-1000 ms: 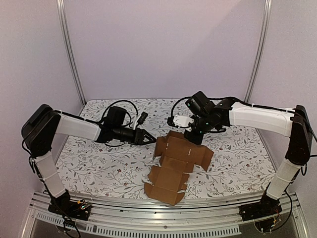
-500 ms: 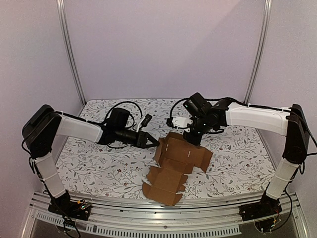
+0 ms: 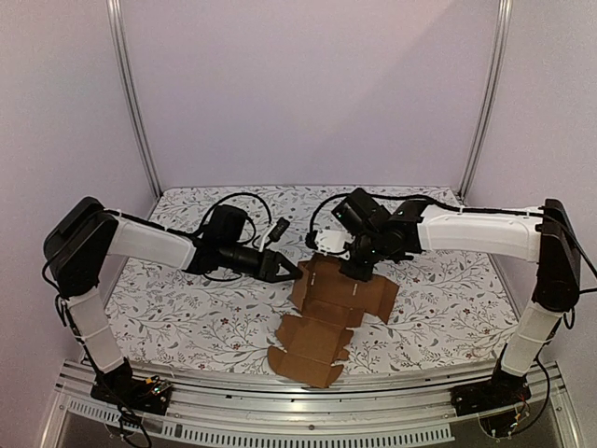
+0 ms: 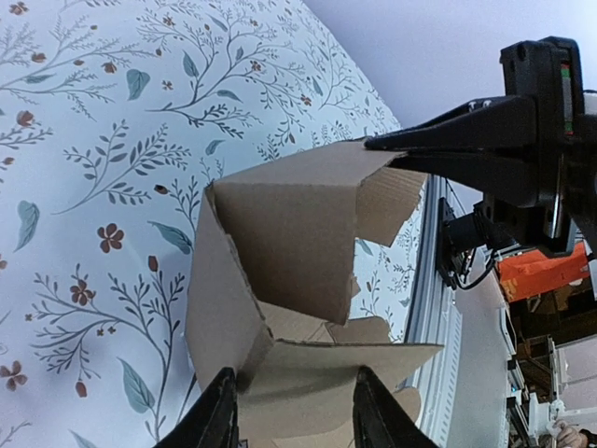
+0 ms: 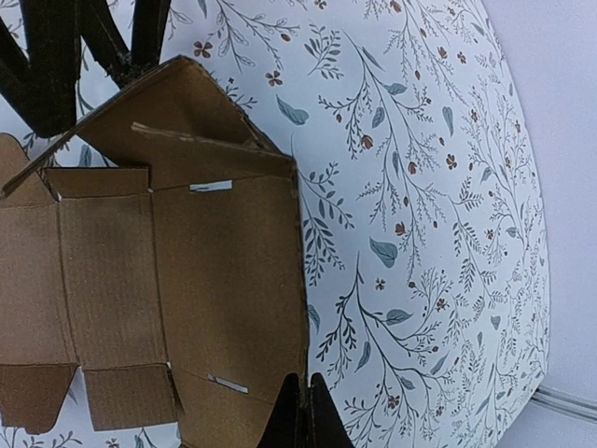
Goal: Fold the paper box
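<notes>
Pinching the raised far panel of the paper box [image 3: 328,315], the right gripper [image 3: 354,272] is pressed together; the left gripper [image 3: 292,273], spread, flanks its left flap.

The paper box [image 3: 334,301] is matt, ribbed brown cardboard; the printed table cover [image 3: 187,317] looks smooth and matt.

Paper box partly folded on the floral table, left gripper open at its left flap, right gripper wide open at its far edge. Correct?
The right gripper is shut, not wide open; the right wrist view shows its fingertips together at the paper box edge. The rest holds, including the open left gripper.
</notes>
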